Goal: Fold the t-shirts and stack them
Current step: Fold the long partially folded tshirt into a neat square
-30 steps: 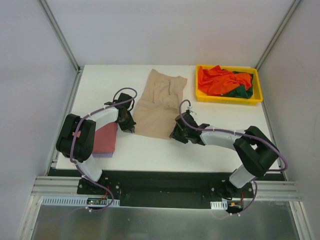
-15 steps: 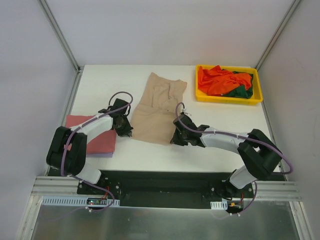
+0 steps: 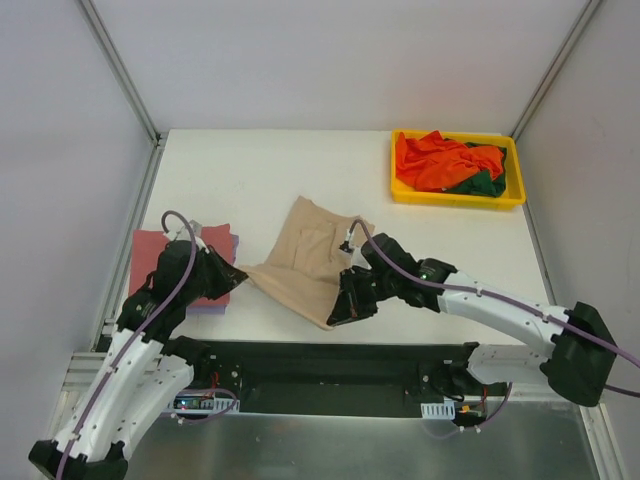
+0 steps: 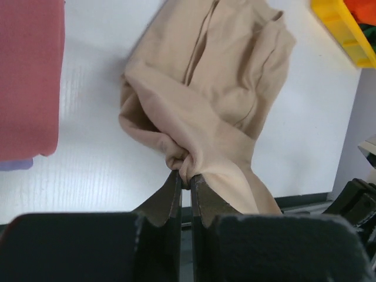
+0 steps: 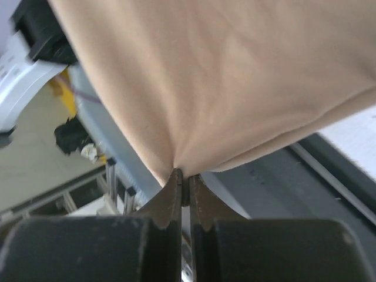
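The tan-beige t-shirt (image 3: 306, 262) is partly lifted off the white table (image 3: 250, 170), stretched between both grippers near the front edge. My left gripper (image 3: 236, 276) is shut on its left corner; the cloth bunches at the fingertips in the left wrist view (image 4: 185, 174). My right gripper (image 3: 340, 312) is shut on its near right corner, with the shirt (image 5: 223, 76) hanging from the tips (image 5: 183, 177). A folded dusty red shirt (image 3: 165, 250) lies on a pale lilac one (image 3: 210, 308) at the left. Orange (image 3: 440, 160) and dark green (image 3: 484, 185) shirts sit in the tray.
The yellow plastic tray (image 3: 456, 199) stands at the back right of the table. The black front rail (image 3: 320, 360) runs along the near edge below the grippers. Grey walls close in both sides.
Both grippers pulled the tan-beige shirt toward the front edge and to the left. The left arm rose, still partly covering the red and lilac stack. The right arm stretched out and rose.
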`<state>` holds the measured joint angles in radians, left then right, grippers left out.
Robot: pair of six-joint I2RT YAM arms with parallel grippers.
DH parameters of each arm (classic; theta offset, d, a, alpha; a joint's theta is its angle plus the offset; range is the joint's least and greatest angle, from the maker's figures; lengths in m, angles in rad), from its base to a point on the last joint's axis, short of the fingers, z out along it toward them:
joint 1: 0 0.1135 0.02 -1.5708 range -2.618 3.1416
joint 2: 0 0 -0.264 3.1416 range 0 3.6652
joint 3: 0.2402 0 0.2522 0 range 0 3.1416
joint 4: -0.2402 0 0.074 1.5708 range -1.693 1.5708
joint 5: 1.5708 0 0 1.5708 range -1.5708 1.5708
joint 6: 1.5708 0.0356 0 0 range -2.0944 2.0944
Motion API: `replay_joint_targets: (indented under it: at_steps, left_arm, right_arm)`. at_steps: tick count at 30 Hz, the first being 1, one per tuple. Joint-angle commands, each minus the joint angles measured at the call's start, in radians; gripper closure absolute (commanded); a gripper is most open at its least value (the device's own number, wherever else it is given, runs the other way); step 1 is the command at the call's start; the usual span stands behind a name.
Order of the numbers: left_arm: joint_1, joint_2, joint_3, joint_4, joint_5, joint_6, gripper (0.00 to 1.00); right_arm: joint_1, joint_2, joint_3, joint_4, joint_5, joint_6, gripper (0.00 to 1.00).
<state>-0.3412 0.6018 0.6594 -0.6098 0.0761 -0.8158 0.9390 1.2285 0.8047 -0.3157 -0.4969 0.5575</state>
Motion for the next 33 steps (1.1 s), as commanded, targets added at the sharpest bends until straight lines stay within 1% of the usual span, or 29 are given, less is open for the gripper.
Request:
replay_joint_targets:
  at_steps: [1,3,6,11,15,19,26,30,33]
  left_arm:
    - [0.004,-0.082,0.057,-0.119,-0.03,-0.003,1.0]
    - [0.004,-0.08,0.081,-0.13,-0.018,0.0,1.0]
    - [0.002,-0.042,0.135,-0.128,-0.028,0.001,1.0]
    - [0.004,0.059,0.201,-0.076,-0.067,0.007,1.0]
    - [0.002,0.166,0.236,0.001,-0.053,0.024,1.0]
    - [0.004,0.285,0.285,0.076,-0.055,0.035,1.0]
    - [0.002,0.541,0.416,0.142,-0.07,0.067,1.0]
    - [0.002,0.709,0.515,0.153,-0.108,0.105,1.0]
    - [0.002,0.84,0.587,0.156,-0.101,0.119,1.0]
  right_arm:
    - [0.046,-0.122,0.022,-0.013,-0.183,0.048,0.99]
    - [0.049,-0.155,-0.002,0.013,-0.183,0.087,0.99]
    - [0.034,-0.182,-0.024,0.007,-0.155,0.105,0.99]
    - [-0.077,-0.199,-0.041,0.001,-0.152,0.096,0.99]
    - [-0.187,-0.179,-0.021,-0.026,-0.121,0.05,0.99]
    - [-0.261,-0.135,0.034,-0.046,-0.091,-0.022,0.99]
    - [-0.425,-0.046,0.071,-0.052,-0.034,-0.06,0.99]
    - [-0.515,0.044,0.082,-0.017,-0.077,-0.074,1.0]
    - [-0.557,0.147,0.096,0.027,-0.107,-0.082,0.99]
